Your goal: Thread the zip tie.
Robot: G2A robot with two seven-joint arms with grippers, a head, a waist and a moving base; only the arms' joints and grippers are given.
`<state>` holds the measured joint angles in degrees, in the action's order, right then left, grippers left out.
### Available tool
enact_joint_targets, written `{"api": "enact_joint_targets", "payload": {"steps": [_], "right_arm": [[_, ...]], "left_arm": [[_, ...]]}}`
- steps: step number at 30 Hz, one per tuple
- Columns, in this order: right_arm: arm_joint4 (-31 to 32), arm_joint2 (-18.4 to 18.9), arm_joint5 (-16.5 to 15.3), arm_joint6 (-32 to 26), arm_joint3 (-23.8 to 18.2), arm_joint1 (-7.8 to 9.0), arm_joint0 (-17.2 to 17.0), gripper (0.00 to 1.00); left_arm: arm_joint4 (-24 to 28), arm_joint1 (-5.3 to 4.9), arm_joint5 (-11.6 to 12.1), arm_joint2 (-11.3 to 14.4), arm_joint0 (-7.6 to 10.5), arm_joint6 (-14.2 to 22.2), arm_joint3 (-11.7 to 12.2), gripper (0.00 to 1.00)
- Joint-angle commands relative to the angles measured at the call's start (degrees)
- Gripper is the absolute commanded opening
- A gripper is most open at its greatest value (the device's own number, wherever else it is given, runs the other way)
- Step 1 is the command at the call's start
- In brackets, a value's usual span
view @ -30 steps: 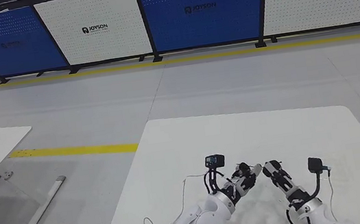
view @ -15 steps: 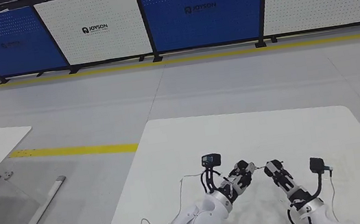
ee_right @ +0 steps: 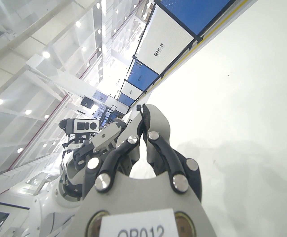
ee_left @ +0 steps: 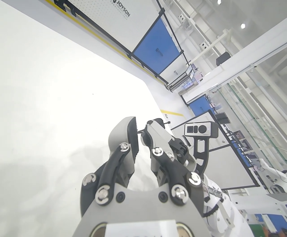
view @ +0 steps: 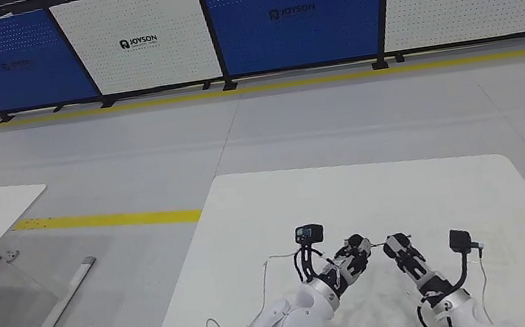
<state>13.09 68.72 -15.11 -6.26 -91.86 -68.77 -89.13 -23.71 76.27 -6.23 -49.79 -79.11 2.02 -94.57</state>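
Both tools hang over the near edge of the white worktop (view: 347,192), tips facing and close together. We see the right tool (ee_right: 143,113) clenched on the black zip tie (ee_right: 138,107), a short end projecting past its tip. A thin length of the tie crosses the tip of the left tool (ee_left: 140,125), its long axis running from one tool towards the other. Whether the left tool grips it we cannot tell.
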Motion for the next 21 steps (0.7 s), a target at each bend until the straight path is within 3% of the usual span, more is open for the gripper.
{"api": "enact_joint_targets", "payload": {"steps": [1,18,19,20,21], "right_arm": [[0.1,0.1,0.0,0.0,0.0,-0.03,-0.1,0.00],[1.6,0.3,-0.5,-0.6,-0.4,-0.34,0.0,0.00],[1.7,0.3,-0.6,-0.7,-0.4,-0.35,0.0,0.34],[1.7,0.3,-0.8,-0.8,-0.4,-0.36,0.0,0.49],[1.7,0.2,-1.2,-1.0,-0.5,-0.38,0.0,0.97]], "left_arm": [[0.1,0.02,0.0,-0.1,-0.03,-0.2,0.0,0.00],[-0.1,-0.05,1.2,-0.1,-0.56,1.0,-0.2,0.00],[0.3,-0.02,1.3,-0.1,-0.65,1.0,-0.2,0.00],[0.5,0.01,1.4,-0.1,-0.66,0.9,-0.1,0.00],[0.8,0.06,1.4,0.0,-0.64,0.9,0.0,0.00]]}}
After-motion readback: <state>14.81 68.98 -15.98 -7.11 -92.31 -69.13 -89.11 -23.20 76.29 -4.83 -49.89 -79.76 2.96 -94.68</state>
